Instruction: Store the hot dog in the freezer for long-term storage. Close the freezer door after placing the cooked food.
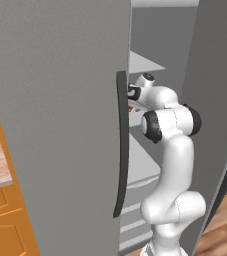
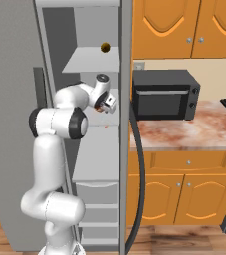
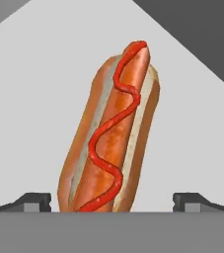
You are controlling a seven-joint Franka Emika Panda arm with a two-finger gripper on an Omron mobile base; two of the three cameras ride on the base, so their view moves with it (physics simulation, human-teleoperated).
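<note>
Pale grey shelf surface lies under the hot dog [image 3: 111, 136], which rests lengthwise between my two fingertips [image 3: 34, 201] in the hand view, its red sauce line facing the camera. My jaws are spread wide, one tip at each side, both well clear of the bun; I pinch nothing.

Location: my gripper [image 2: 106, 103] is inside the freezer [image 2: 92, 62], at the middle shelf, below the shelf carrying a small round olive-yellow item [image 2: 105, 47]. The black microwave [image 2: 165, 93] stands on the counter to the right, outside the compartment.

Step in hand: as I judge it, placement. The food appears set down and released on the shelf, so the storing half of the task looks complete.

Next move, as I judge it:
1. Withdraw straight back out of the compartment without dragging a tip across the bun.
2. Clear the shelf edges with the wrist.
3. Address the freezer door [image 1: 55, 125], which stands open with its dark handle [image 1: 122, 145] towards me, and swing it shut.

Door closure is not yet done.
</note>
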